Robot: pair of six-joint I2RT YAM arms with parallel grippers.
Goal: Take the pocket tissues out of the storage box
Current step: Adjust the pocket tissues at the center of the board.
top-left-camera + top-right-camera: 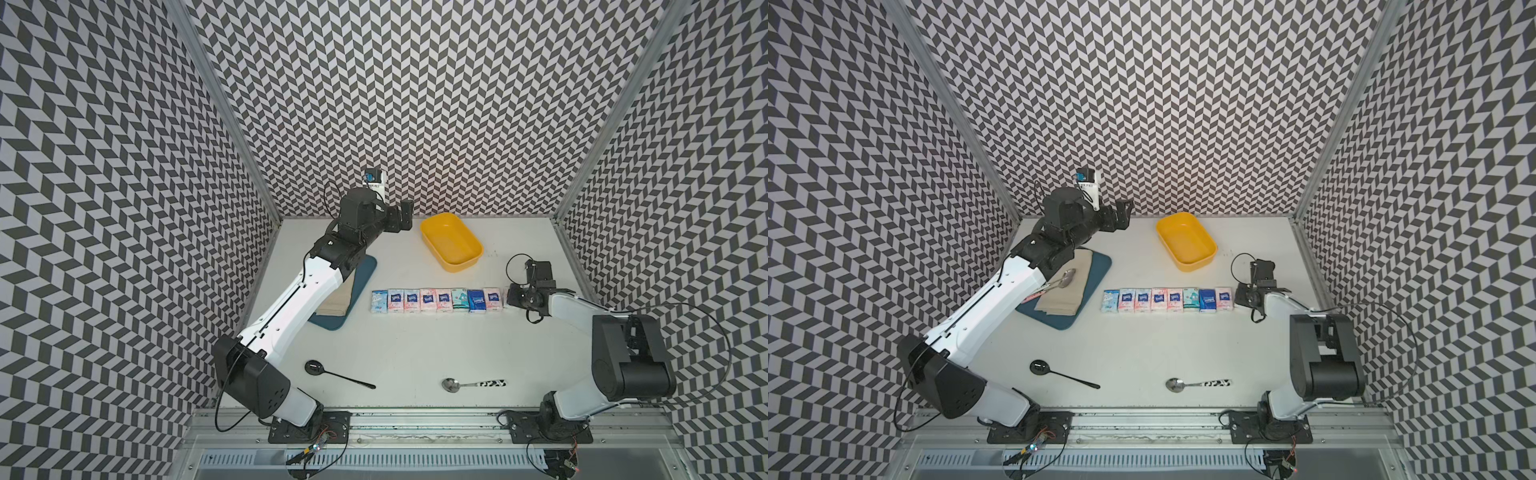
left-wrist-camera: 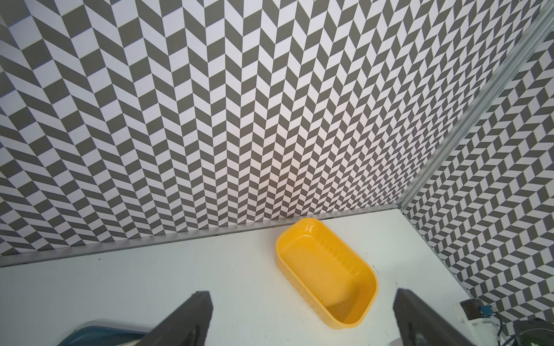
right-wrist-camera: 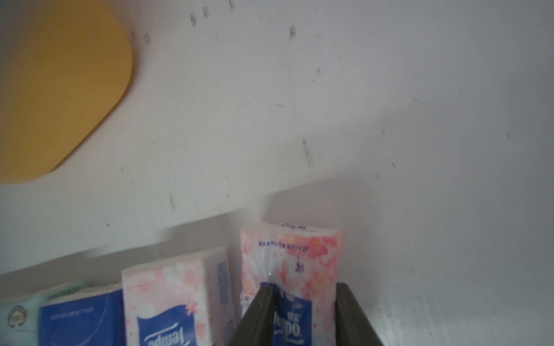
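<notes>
The yellow storage box (image 1: 451, 241) (image 1: 1185, 241) stands at the back of the table with nothing inside it, as the left wrist view (image 2: 323, 269) also shows. Several pocket tissues (image 1: 436, 300) (image 1: 1167, 300) lie side by side in a row on the table in front of it. My right gripper (image 3: 305, 289) is at the row's right end (image 1: 509, 297), shut on a white-pink pack (image 3: 293, 257) that rests on the table beside another white-pink pack (image 3: 174, 287). My left gripper (image 1: 401, 216) (image 2: 302, 299) hangs open to the left of the box, holding nothing.
A dark-blue tray (image 1: 1096, 270) with a beige cloth and a spoon (image 1: 1065, 278) lies left of the row, partly under the left arm. A black spoon (image 1: 328, 372) and a metal spoon (image 1: 469, 384) lie near the front edge. Patterned walls close three sides.
</notes>
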